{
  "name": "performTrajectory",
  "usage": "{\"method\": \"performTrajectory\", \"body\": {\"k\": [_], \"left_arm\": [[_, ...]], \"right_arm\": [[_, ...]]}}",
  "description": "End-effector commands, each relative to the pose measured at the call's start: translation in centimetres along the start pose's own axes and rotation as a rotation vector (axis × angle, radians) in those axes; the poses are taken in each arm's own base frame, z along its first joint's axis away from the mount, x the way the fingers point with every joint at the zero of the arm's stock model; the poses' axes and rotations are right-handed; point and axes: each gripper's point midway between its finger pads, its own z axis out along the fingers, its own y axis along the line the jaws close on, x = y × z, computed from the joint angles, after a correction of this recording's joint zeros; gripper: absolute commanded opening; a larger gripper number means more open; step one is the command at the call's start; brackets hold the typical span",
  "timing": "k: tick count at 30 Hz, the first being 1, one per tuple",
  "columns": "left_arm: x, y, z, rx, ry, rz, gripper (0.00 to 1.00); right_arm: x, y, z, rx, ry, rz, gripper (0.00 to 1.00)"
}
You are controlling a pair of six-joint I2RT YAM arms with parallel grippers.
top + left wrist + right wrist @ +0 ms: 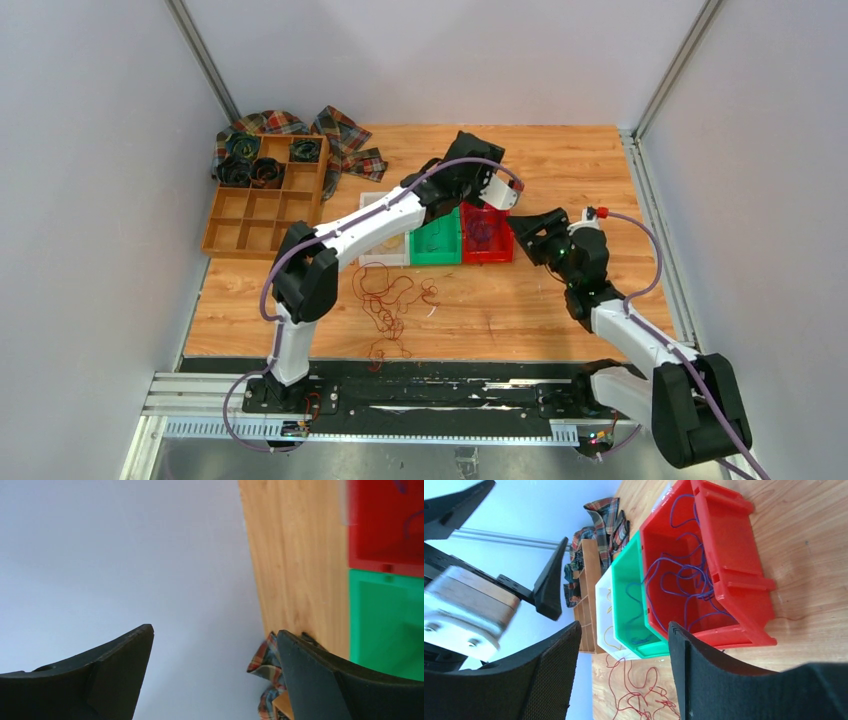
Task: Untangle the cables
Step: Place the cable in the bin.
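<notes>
Wood-brown compartment tray sits far left, well clear, so my worries start at the red-brown wires, which lie loose on the table just in front of the bins. One tail runs toward the near edge, and I judge that a careless drag could pull it off onto the rail.

Next come the white bin, showing a few yellow strands, and then the green bin. A purple loop hangs over the green bin's wall from the red bin, where most of the purple wires lie. Lifting that bunch could snag the wall and shift or tip the light bins.

My left gripper is spread to its widest with nothing in it. It faces the far wall above the red bin. The right gripper is beside that bin, also parted and empty. With both so close together, I could knock one into the other. Wire this fine may also slip through the fingers when they close.
</notes>
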Motion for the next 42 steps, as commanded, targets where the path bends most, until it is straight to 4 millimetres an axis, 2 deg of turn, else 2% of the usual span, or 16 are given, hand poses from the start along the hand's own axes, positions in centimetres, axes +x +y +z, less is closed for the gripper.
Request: {"method": "performTrajectory", "body": {"k": [1, 6, 9, 10, 13, 17, 20, 21, 24, 28, 33, 42], "left_arm": [[0.9, 7.3, -3.3, -0.157, 0.022, -0.073, 0.98], [0.8, 7.8, -6.2, -0.054, -0.054, -0.342, 0.98], [2.4, 7.9, -8.3, 0.016, -0.082, -0.547, 0.98], [3.3, 7.8, -8.9, 0.043, -0.083, -0.608, 0.98], [6.6, 6.8, -11.2, 0.107, -0.076, -0.780, 0.98], [11.4, 4.0, -14.6, 0.169, -0.071, -1.010, 0.98], [14.2, 1.7, -17.0, 0.178, -0.027, -1.102, 0.98], [15.5, 1.0, -17.9, 0.169, -0.005, -1.128, 0.98], [17.3, -1.3, -20.1, 0.177, 0.021, -1.196, 0.98], [18.3, -2.7, -22.9, 0.148, 0.038, -1.206, 0.98], [17.8, -3.0, -25.3, 0.122, 0.009, -1.195, 0.98], [16.9, -2.9, -28.4, 0.092, -0.031, -1.122, 0.98]], "right_arm": [[-2.0, 1.7, -0.3, -0.011, -0.056, -0.038, 0.62], [-1.1, 2.1, 0.0, 0.040, 0.017, -0.206, 0.60], [1.3, 2.4, 0.6, 0.080, 0.087, -0.406, 0.61], [1.4, 2.6, 1.0, 0.101, 0.090, -0.486, 0.62], [4.1, 3.9, 2.1, 0.116, 0.172, -0.714, 0.62], [7.2, 5.9, 4.4, 0.127, 0.276, -0.907, 0.61], [9.4, 6.8, 6.4, 0.140, 0.315, -0.955, 0.61], [10.0, 6.8, 7.1, 0.157, 0.321, -0.955, 0.60], [11.7, 5.5, 8.9, 0.239, 0.365, -0.929, 0.54], [13.2, 3.3, 10.5, 0.360, 0.387, -0.954, 0.46], [13.9, 1.5, 12.1, 0.452, 0.382, -0.952, 0.45], [14.5, 0.3, 15.9, 0.539, 0.345, -0.959, 0.46]]}}
